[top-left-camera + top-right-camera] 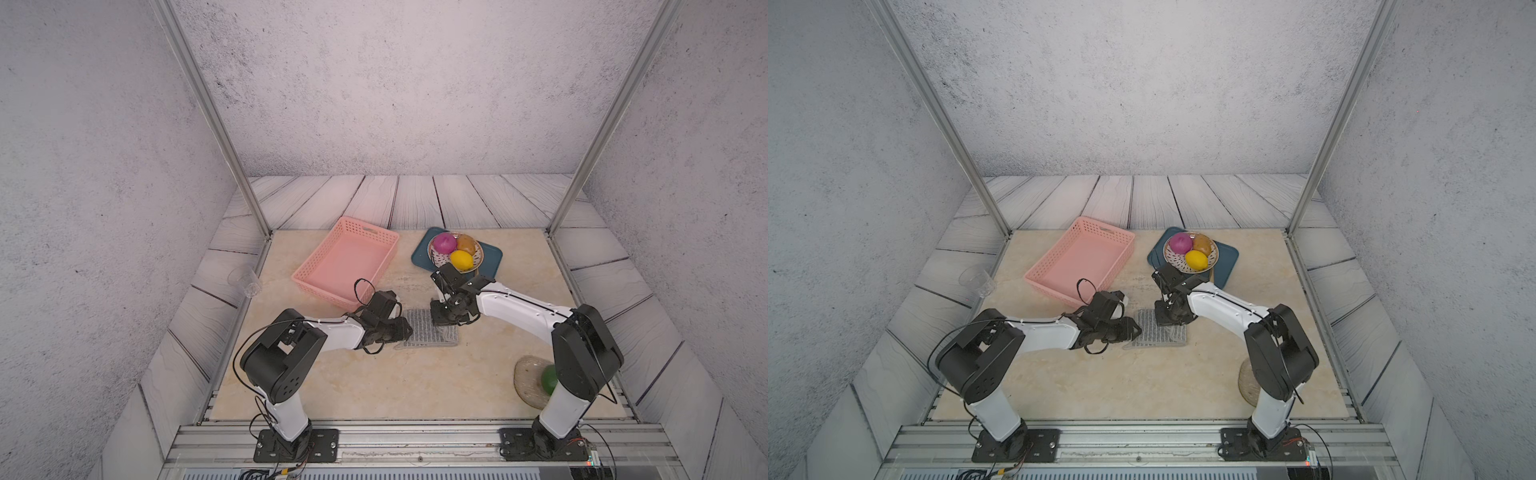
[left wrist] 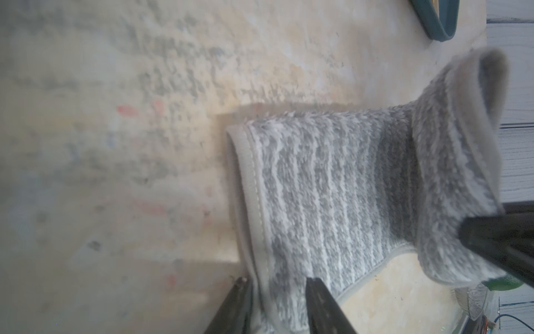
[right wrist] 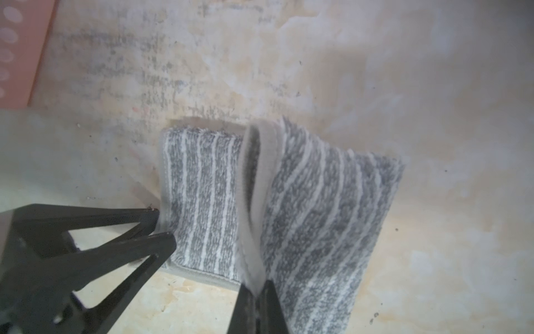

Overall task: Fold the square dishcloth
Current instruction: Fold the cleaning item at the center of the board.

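- Right gripper (image 3: pixel 256 284) pinched tight on trim of square dishcloth (image 3: pixel 318 217), one flap lifted.
- Left gripper (image 2: pixel 277 281) jaws parted, straddling the cloth's left hem.
- Cloth lies mid-table on beige marble tabletop (image 1: pixel 374 382); grey textured walls (image 1: pixel 395 83).

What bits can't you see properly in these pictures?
- The green round thing: in a top view, mostly behind the right arm; can't tell what it is.
- The square dishcloth: in both top views, its left side hides under the left gripper.
- The clear cup: in both top views, too faint for detail.
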